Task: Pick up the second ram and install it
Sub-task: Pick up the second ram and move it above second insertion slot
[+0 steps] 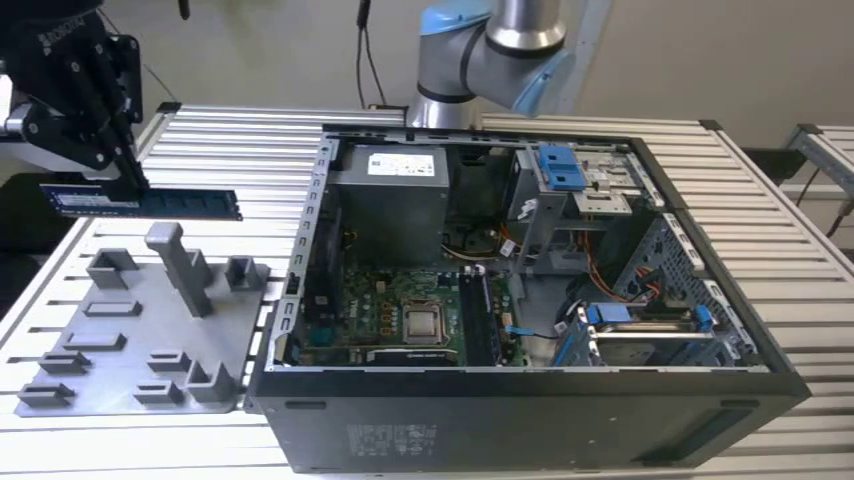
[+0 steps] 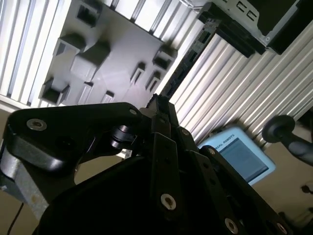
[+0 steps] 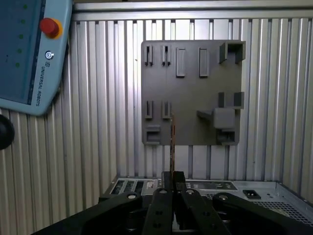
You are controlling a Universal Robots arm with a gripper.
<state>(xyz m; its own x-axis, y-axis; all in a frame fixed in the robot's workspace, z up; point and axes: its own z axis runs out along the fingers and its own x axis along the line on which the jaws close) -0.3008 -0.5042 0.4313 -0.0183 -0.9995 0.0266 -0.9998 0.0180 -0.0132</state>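
Note:
The second ram [image 1: 147, 203], a thin bluish-green stick, hangs level above the far end of the grey tray [image 1: 134, 335] at the exterior view's left. My gripper [image 1: 130, 186] is shut on it near its middle. In the first wrist view the ram [image 3: 172, 142] shows edge-on as a thin line reaching out from between my fingertips [image 3: 172, 180], over the tray [image 3: 190, 98]. The second wrist view shows my dark gripper [image 2: 159, 111] above the tray [image 2: 117, 54]. The open computer case [image 1: 534, 420] lies to the exterior view's right, with the black memory slots [image 1: 477, 320] beside the processor.
The tray carries several upright grey blocks, one tall post [image 1: 180, 265] right under the stick. The arm's base [image 1: 487, 50] stands behind the case. A teach pendant [image 3: 29, 54] lies on the slatted table off the tray's near side, out of the exterior view. Drive cages with blue clips [image 1: 567, 170] fill the case's right side.

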